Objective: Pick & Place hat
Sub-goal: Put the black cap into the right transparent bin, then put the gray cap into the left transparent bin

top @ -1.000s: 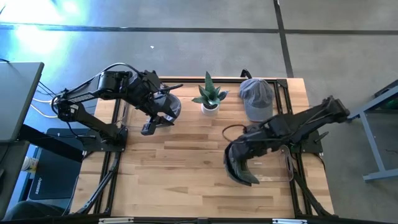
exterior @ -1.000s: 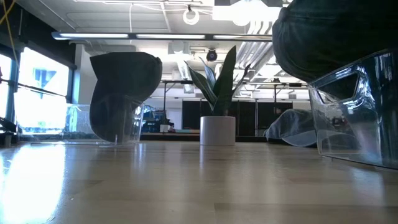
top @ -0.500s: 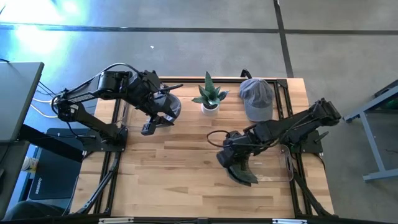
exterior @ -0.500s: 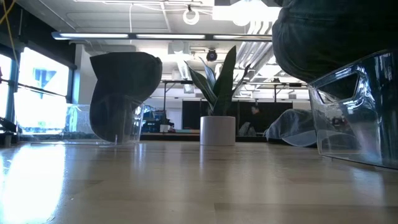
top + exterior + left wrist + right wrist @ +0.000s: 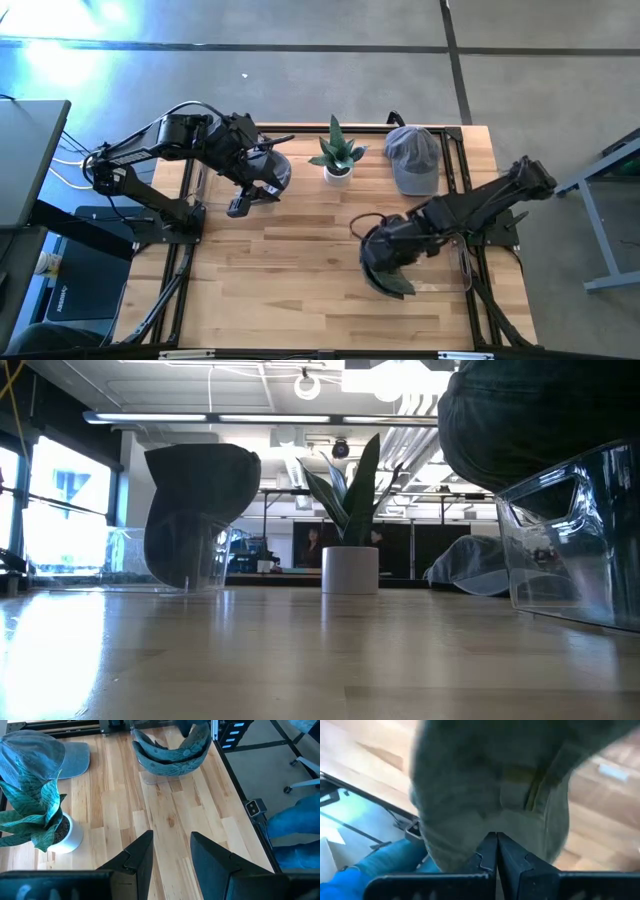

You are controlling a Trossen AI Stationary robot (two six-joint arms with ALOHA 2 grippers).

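Table [image 5: 300, 260]: wood, plant [image 5: 337, 152] far centre.
Right gripper [image 5: 496, 851]: shut and empty over dark cap [image 5: 385, 268], fingertips in view.
Left gripper [image 5: 170, 851]: part-open, empty.

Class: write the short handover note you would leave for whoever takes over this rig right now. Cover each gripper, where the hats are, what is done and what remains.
Right gripper: shut and empty above two stacked dark hats, at the table's near right, over a clear stand.
Left gripper: open, empty, waiting at the far left beside another dark hat on its own stand.
Grey cap: lies flat at the far edge, right of the plant.
Done: a dark hat is stacked on another on the right stand.
Left: pick up the grey cap and place it. The drop spot is not marked in view.
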